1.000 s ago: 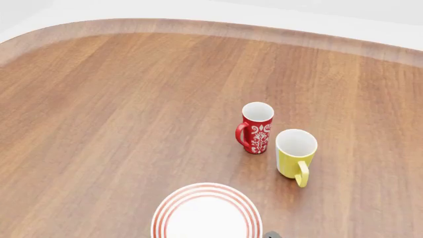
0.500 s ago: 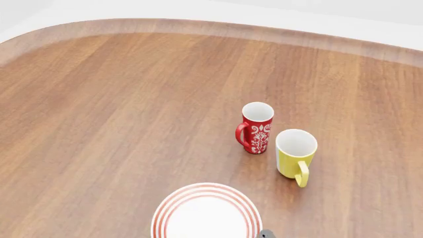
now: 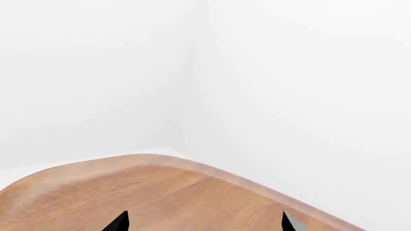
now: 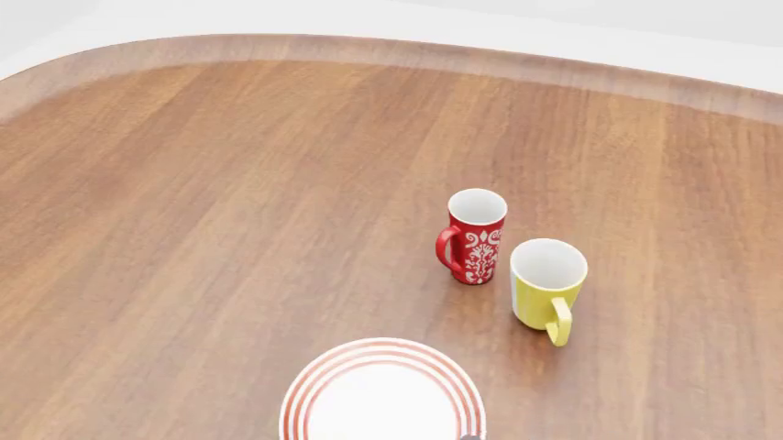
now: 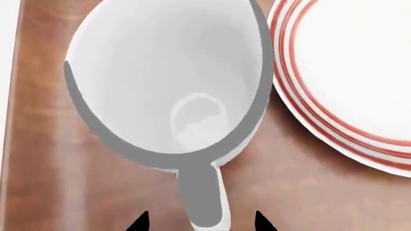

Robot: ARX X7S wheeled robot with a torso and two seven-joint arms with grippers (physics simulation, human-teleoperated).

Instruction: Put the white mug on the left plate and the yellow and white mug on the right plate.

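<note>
The white mug (image 5: pixel 167 82) fills the right wrist view from above, standing on the wood with its loop handle (image 5: pixel 204 202) pointing at my right gripper (image 5: pixel 200 224). That gripper is open, and its dark fingertips (image 5: pixel 138 222) flank the handle with a gap on each side. A red-ringed plate (image 5: pixel 347 72) lies just beside the mug. The head view shows one such plate (image 4: pixel 381 394) at the near edge; which of the two it is, I cannot tell. The yellow and white mug (image 4: pixel 547 284) stands upright farther out to the right. My left gripper (image 3: pixel 203 222) is open over bare wood.
A red mug with white ornament (image 4: pixel 475 236) stands upright just left of and behind the yellow one. The table's curved far edge (image 4: pixel 391 48) runs along the back, with white walls (image 3: pixel 289 86) beyond. A dark speck of the right arm (image 4: pixel 471 437) shows at the bottom edge.
The dark bit of the right arm at the bottom of the head view has shifted slightly left and lower. The mugs and plate have not moved.
</note>
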